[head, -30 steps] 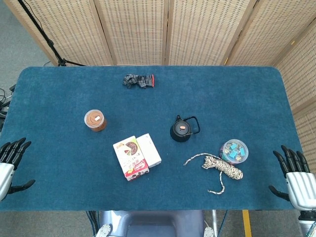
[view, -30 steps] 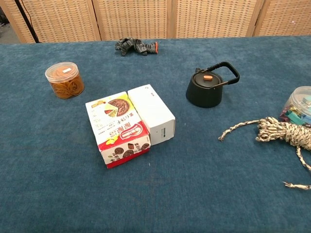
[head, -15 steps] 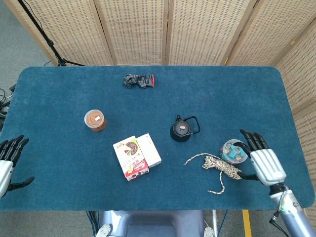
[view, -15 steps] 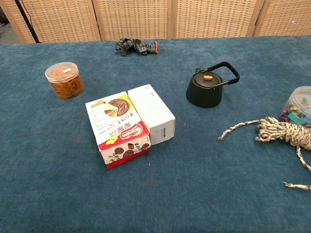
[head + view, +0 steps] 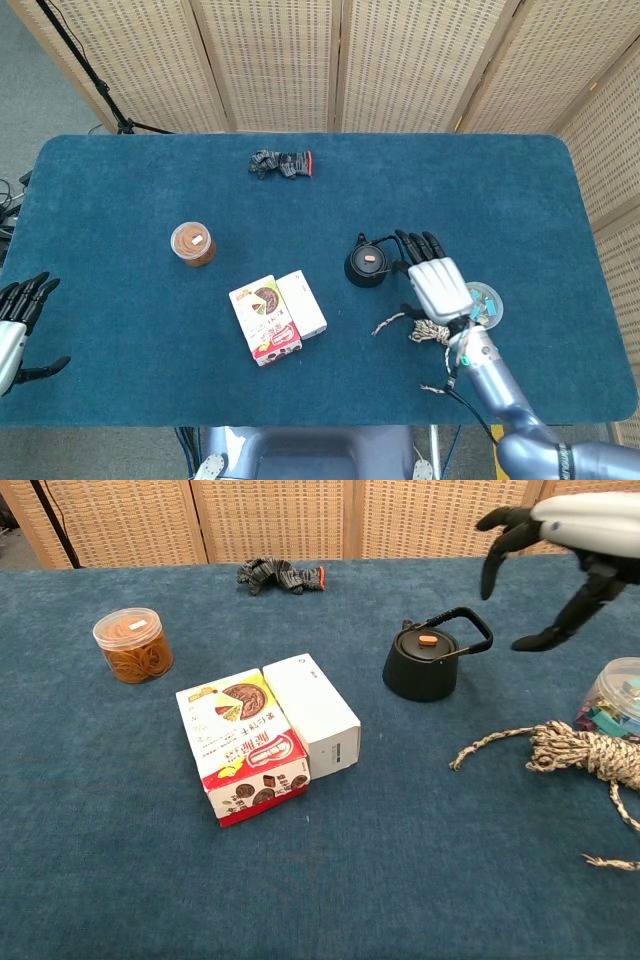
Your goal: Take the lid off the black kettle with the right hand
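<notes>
The black kettle [image 5: 367, 264] [image 5: 423, 664] stands upright near the table's middle, its lid with an orange knob [image 5: 370, 260] [image 5: 427, 639] in place and its handle tilted to the right. My right hand [image 5: 433, 281] [image 5: 560, 540] hovers open just right of the kettle and above it, fingers spread, touching nothing. My left hand [image 5: 18, 325] hovers open at the table's left edge, seen only in the head view.
A coiled rope [image 5: 448, 338] and a clear tub of clips [image 5: 486, 304] lie right of the kettle, under my right arm. Two boxes [image 5: 277, 317] sit to the kettle's left, a jar of rubber bands [image 5: 193, 243] further left, a dark glove [image 5: 281, 163] at the back.
My right hand has swept from the table's right edge leftward over the rope and tub to beside the kettle, and now shows in the chest view. The left hand stayed put.
</notes>
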Robot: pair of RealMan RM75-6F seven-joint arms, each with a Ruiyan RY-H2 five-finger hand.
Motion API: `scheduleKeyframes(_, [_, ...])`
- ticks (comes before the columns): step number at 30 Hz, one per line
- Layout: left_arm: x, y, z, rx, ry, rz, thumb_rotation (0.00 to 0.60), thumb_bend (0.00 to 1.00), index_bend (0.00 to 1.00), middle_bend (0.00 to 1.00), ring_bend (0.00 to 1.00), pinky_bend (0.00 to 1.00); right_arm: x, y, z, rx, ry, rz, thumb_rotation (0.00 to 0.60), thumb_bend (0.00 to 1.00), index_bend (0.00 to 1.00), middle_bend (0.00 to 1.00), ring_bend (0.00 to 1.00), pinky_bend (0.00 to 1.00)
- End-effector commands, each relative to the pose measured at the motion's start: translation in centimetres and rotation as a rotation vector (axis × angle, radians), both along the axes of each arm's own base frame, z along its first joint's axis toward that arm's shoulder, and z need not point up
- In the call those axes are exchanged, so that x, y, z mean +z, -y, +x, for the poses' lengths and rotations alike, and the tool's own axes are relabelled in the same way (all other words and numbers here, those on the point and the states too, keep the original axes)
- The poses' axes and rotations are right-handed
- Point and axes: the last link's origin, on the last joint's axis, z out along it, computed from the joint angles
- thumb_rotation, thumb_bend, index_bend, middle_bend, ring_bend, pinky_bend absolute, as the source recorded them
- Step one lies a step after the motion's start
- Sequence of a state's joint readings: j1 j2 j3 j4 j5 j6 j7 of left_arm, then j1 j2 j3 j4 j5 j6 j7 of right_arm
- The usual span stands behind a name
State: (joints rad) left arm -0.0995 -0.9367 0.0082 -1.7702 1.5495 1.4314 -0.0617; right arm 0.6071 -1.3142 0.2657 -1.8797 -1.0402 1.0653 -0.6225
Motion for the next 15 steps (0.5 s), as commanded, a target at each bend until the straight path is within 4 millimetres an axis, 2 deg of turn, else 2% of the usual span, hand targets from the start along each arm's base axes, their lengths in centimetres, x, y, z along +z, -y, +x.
scheduleKeyframes(1, [0.0,-0.1,-0.1,0.002,0.001,-0.009,0.6,0.09,0.0,0.0,0.0,0.0,-3.0,2.4,2.7,-0.023,-0.012,0.007,0.6,0.24,0.37,0.0,0.0,0.0])
scheduleKeyframes(8, [0.2,-0.3,-0.1,0.007,0.009,-0.013,0.6,0.09,0.0,0.0,0.0,0.0,-4.7,5.3,4.2,-0.141,0.028,0.002,0.6,0.31,0.42,0.0,0.0,0.0])
scheduleKeyframes(15, [0.5,-0.4,-0.2,0.012,0.02,-0.017,0.6,0.09,0.0,0.0,0.0,0.0,-5.4,6.3,3.9,-0.211,0.024,-0.002,0.6,0.33,0.44,0.0,0.0,0.0])
